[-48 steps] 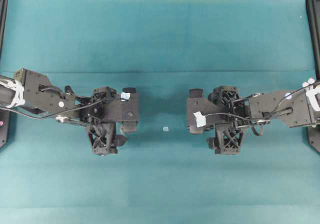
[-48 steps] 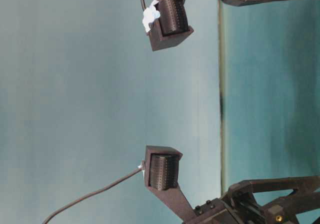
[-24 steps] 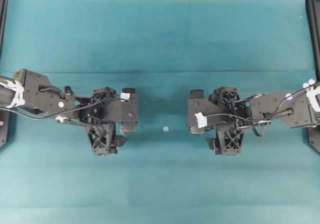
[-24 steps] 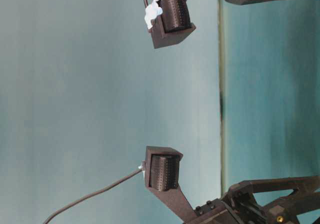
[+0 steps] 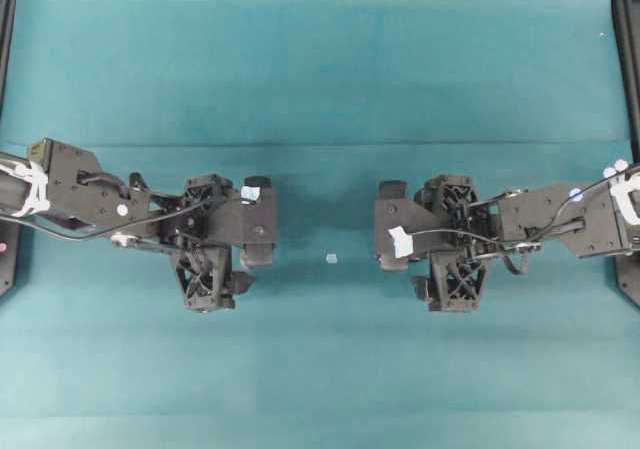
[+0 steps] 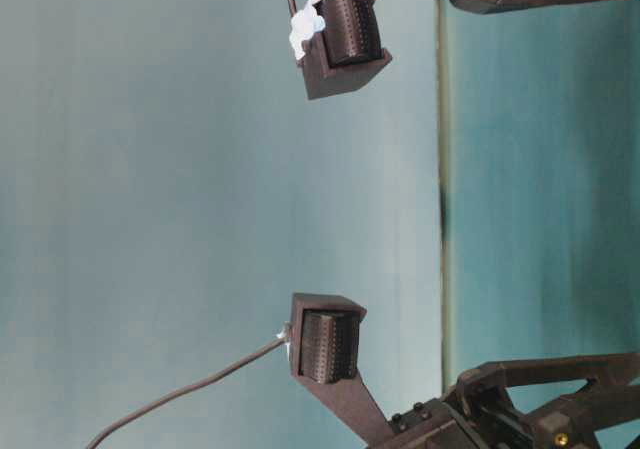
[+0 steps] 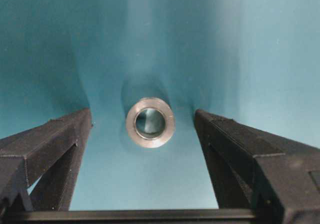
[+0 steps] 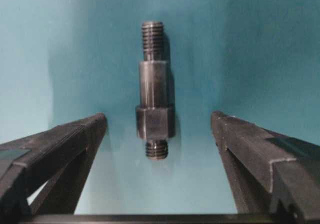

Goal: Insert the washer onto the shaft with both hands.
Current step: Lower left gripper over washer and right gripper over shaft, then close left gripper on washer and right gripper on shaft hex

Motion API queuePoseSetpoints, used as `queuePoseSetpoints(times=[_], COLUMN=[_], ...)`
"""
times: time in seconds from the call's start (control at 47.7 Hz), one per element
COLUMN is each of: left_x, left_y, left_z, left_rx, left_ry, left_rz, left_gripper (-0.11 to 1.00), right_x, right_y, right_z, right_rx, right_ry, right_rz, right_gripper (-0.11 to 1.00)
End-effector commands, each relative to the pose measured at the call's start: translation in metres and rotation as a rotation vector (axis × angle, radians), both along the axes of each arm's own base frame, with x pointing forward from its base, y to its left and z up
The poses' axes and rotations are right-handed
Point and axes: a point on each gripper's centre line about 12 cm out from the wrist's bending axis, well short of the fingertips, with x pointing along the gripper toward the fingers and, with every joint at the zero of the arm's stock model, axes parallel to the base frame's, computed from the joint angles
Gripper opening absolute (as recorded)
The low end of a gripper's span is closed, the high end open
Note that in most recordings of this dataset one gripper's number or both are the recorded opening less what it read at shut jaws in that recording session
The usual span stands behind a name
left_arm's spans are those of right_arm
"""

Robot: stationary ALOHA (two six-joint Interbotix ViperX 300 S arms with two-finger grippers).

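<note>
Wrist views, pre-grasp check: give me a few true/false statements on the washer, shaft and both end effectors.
1. The left end effector is open around the washer, fingers clear of it. True.
2. The right end effector is shut on the shaft. False: it is open, with the shaft lying untouched between its fingers.
3. The washer is already on the shaft. False: each lies apart on the teal mat, under a different arm.
4. Both shaft ends show threads. True.
</note>
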Motion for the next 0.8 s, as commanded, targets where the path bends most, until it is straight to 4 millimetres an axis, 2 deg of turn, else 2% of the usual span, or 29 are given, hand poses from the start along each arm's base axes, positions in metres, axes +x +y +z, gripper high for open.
queuePoseSetpoints(times=[0.0,0.273,0.524,0.608,0.776], left_x=[0.001,0.001,0.001,0.001,0.001], left_y=[-0.004,-0.005,-0.005,-0.005,-0.005], left_z=[0.003,0.003,0.003,0.003,0.004], left_rx=[0.000,-0.001,-0.001,-0.001,0.001], left_ry=[-0.012,-0.012,-0.014,-0.014,-0.015], left_rz=[-0.011,-0.014,-0.014,-0.014,-0.016], left_gripper=[0.89,0.89,0.86,0.77,0.38], right_x=[0.004,0.003,0.002,0.002,0.001], right_y=[-0.002,-0.004,-0.008,-0.011,-0.016], right_z=[0.001,0.000,0.000,0.000,0.000], right_rx=[-0.004,-0.004,-0.001,-0.001,-0.001], right_ry=[-0.015,-0.012,-0.006,-0.003,-0.002], right_rz=[0.003,-0.002,-0.023,-0.036,-0.050], right_gripper=[0.77,0.61,0.54,0.48,0.23])
